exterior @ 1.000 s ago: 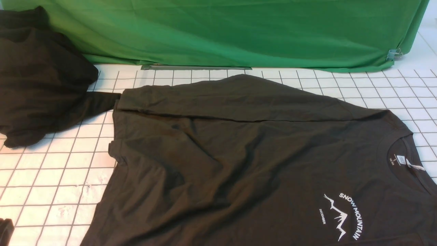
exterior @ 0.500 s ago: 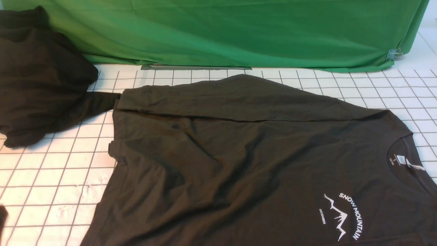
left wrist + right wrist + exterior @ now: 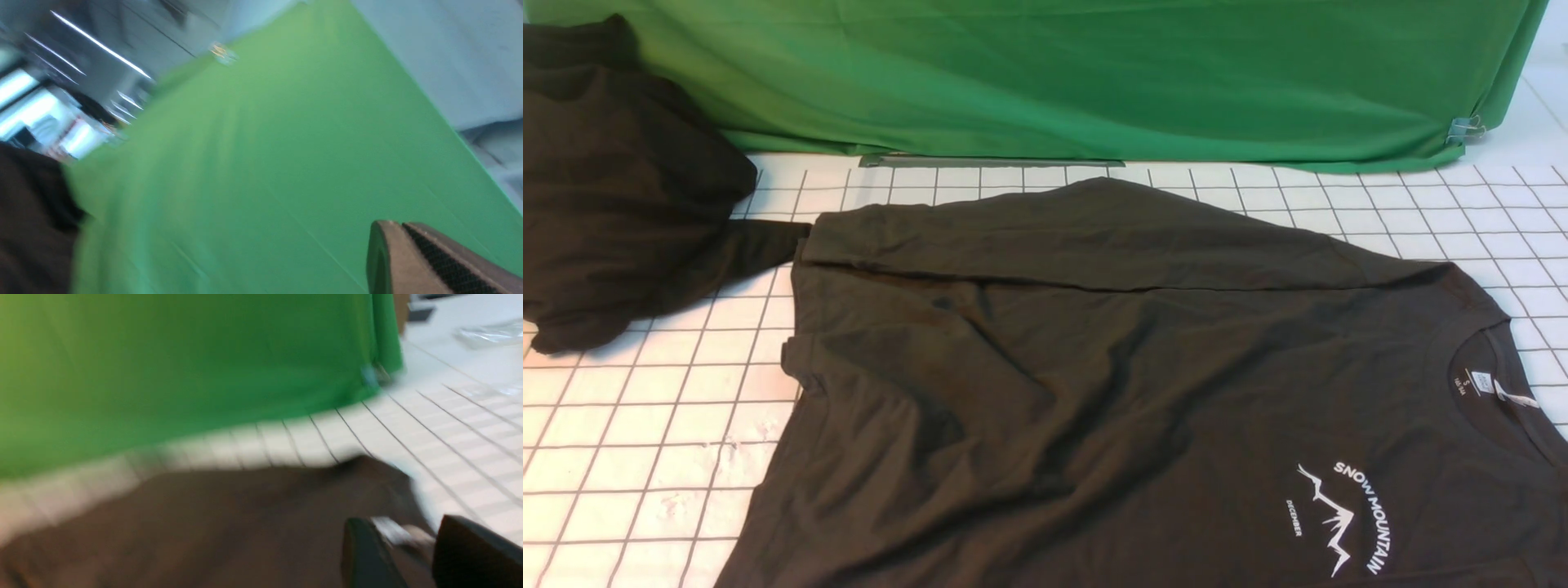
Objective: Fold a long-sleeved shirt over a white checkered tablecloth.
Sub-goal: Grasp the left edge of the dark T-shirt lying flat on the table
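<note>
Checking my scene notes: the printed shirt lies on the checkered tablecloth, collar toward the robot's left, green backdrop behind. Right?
No. The front view shows the long-sleeved shirt with its collar toward the robot's right, the white checkered tablecloth beneath, green backdrop behind.

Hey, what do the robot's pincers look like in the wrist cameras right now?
The left pincer shows two greyish fingers shut together, faced with a black cross-hatched pad. The right pincer shows two dark, plain fingers, blurred. No arm links, cables or markings appear in any view.
</note>
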`<action>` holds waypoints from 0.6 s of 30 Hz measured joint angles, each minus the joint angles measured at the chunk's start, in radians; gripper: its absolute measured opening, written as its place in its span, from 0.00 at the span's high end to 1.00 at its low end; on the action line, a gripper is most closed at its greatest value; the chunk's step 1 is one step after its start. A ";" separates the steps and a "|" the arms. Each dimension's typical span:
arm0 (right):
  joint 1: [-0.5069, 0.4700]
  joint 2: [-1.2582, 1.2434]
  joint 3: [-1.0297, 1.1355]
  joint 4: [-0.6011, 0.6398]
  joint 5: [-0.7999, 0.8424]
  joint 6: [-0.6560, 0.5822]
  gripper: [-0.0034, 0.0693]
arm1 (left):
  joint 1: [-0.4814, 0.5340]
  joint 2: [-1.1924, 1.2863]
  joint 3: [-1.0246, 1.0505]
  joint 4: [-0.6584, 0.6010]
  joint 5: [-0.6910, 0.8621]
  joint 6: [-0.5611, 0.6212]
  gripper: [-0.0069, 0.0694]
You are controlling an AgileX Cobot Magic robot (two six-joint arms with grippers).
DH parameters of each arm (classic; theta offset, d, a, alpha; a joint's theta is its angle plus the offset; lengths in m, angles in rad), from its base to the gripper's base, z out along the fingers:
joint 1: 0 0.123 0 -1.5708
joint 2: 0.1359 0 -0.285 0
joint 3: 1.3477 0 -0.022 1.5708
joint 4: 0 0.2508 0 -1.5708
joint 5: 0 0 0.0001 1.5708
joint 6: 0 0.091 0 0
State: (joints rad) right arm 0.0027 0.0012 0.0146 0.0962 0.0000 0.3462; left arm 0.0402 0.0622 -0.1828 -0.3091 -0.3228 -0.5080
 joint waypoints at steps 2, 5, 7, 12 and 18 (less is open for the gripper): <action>0.000 0.000 0.000 0.038 -0.098 0.103 0.62 | 0.000 0.109 -0.153 0.106 0.258 -0.013 0.88; 0.000 0.000 0.000 0.049 -0.177 0.155 0.62 | 0.000 0.287 -0.328 0.166 0.603 0.068 0.88; 0.000 0.000 0.000 0.050 -0.194 0.162 0.62 | 0.000 0.428 -0.404 0.170 0.804 0.172 0.88; 0.000 0.000 0.000 0.054 -0.234 0.190 0.62 | 0.000 0.801 -0.477 0.125 1.140 0.408 0.88; 0.015 0.005 -0.065 0.059 -0.010 0.188 0.70 | -0.002 1.116 -0.449 0.115 1.222 0.491 0.88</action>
State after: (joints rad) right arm 0.0178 0.0057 -0.0508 0.1550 -0.0103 0.5339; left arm 0.0382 1.1779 -0.6320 -0.1942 0.8988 -0.0175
